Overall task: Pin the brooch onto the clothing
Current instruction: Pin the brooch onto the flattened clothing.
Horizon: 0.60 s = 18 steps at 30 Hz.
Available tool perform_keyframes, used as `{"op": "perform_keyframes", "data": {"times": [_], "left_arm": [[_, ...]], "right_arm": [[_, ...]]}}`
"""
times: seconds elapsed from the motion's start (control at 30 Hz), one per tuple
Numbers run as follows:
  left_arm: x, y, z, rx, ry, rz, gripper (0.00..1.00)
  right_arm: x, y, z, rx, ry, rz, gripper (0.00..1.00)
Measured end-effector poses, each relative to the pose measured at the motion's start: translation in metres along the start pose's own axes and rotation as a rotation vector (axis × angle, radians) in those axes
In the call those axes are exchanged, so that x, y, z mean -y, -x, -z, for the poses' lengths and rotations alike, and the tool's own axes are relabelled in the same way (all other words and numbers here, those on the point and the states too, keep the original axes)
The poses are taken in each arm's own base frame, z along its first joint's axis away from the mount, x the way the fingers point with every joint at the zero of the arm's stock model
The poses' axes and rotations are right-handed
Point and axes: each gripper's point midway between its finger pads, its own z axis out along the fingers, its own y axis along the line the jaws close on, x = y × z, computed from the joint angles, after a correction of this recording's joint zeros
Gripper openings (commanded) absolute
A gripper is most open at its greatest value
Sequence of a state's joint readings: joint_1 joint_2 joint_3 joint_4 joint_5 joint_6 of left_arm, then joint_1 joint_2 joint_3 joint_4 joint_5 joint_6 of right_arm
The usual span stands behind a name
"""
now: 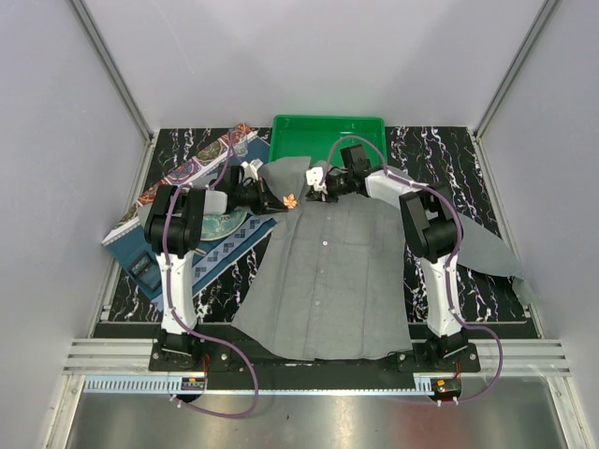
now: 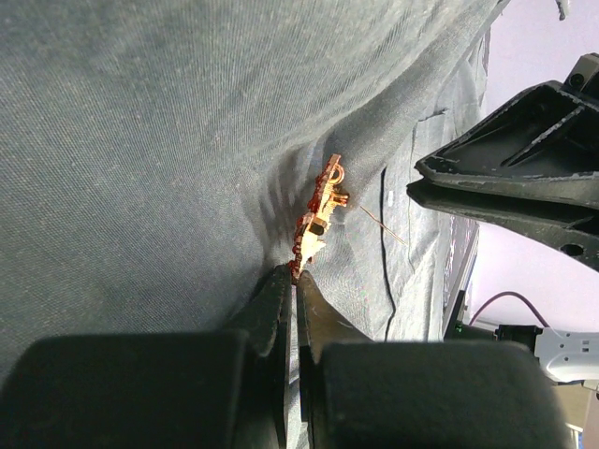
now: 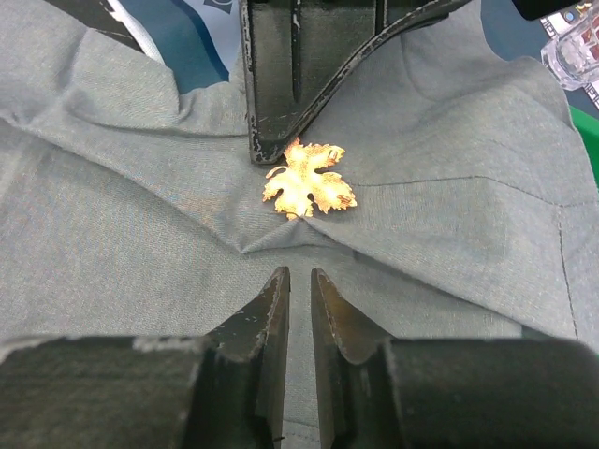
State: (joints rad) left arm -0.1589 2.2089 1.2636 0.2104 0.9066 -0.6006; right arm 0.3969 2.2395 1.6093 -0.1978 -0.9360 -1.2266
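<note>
Left gripper (image 2: 292,273) is clamped on the brooch (image 2: 318,220), seemingly pressing it into the shirt's (image 2: 140,140) upper part. Right gripper (image 3: 299,276), narrowly parted and empty, hovers over the shirt alongside, ready to help.

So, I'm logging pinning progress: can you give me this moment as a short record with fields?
brooch: gold, leaf-shaped, face up
shirt: grey, spread out, puckered beside the brooch, which lies on its upper part
left gripper: shut, tips at the brooch's edge, seemingly pinching it
right gripper: narrowly open, empty, just short of the brooch
pinned through: cannot tell
</note>
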Motion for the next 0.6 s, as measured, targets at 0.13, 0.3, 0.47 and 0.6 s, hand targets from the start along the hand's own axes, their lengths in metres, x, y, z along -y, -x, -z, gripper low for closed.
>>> {"op": "perform_keyframes", "data": {"times": [0.13, 0.3, 0.47, 0.6], "left_arm": [[0.000, 0.000, 0.000, -0.001, 0.000, 0.000, 0.00], [-0.001, 0.000, 0.000, -0.001, 0.000, 0.001, 0.00], [0.000, 0.000, 0.000, -0.001, 0.000, 0.000, 0.00], [0.000, 0.000, 0.000, -0.001, 0.000, 0.000, 0.00]], "right_arm": [[-0.003, 0.002, -0.003, 0.000, 0.014, 0.036, 0.21], [-0.005, 0.008, -0.010, 0.007, 0.023, 0.058, 0.21], [-0.008, 0.013, -0.019, 0.012, 0.032, 0.076, 0.19], [-0.011, 0.010, -0.025, 0.011, 0.037, 0.078, 0.18]]}}
